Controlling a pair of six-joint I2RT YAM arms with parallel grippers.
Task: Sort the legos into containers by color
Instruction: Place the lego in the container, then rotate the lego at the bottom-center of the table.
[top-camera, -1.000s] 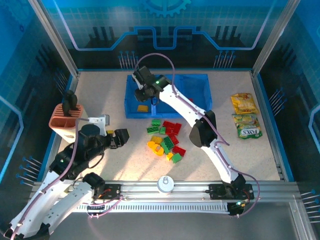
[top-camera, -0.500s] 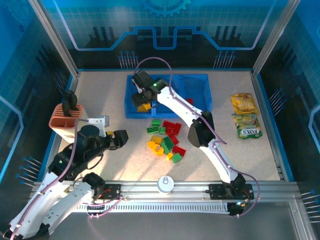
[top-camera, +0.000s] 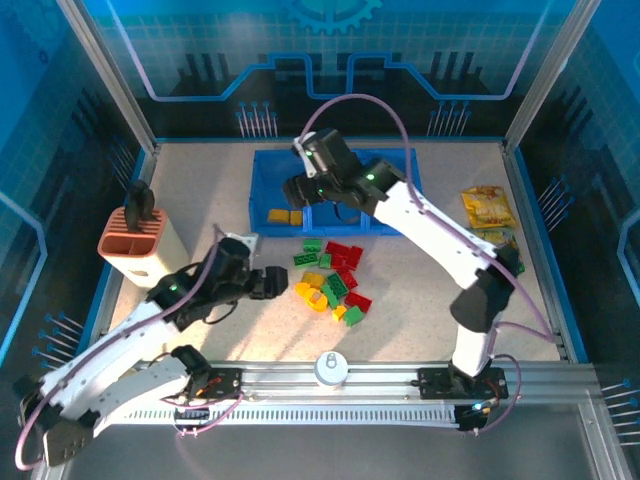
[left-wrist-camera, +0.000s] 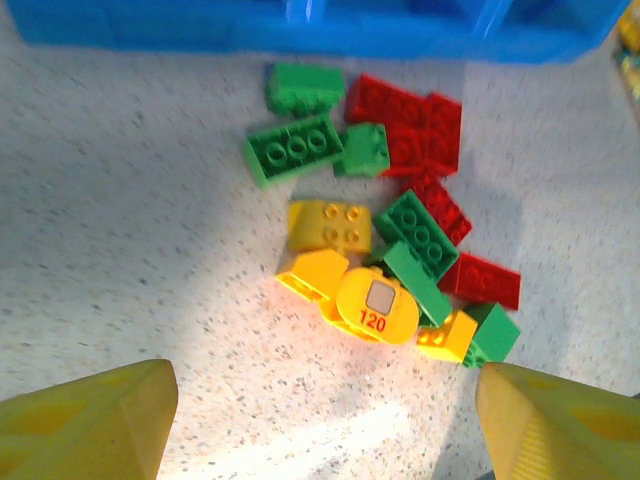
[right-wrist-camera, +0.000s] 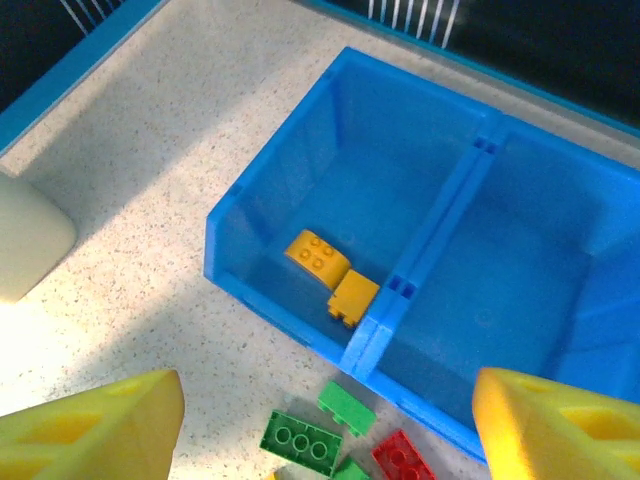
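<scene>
Only two yellow bricks (right-wrist-camera: 328, 272) sit in the blue tray's (right-wrist-camera: 275, 135) left-end compartment, the other legos (left-wrist-camera: 390, 240) lie heaped on the surface (left-wrist-camera: 120, 250) just before it, my left fingers (left-wrist-camera: 90, 420) and right fingers (right-wrist-camera: 100, 430) both hang spread and empty, and overhead the right arm (top-camera: 440, 230) covers much of the tray's far end, so I cannot tell what that compartment holds.

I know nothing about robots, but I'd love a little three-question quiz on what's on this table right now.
1. True or false: the left compartment of the blue tray holds two red bricks.
2. The brick marked 120 is: A green, B yellow, C red.
3. Fill in: the left gripper and right gripper both stand ____.
Key: 1 false, two yellow bricks lie there; 2 B; 3 open.
</scene>
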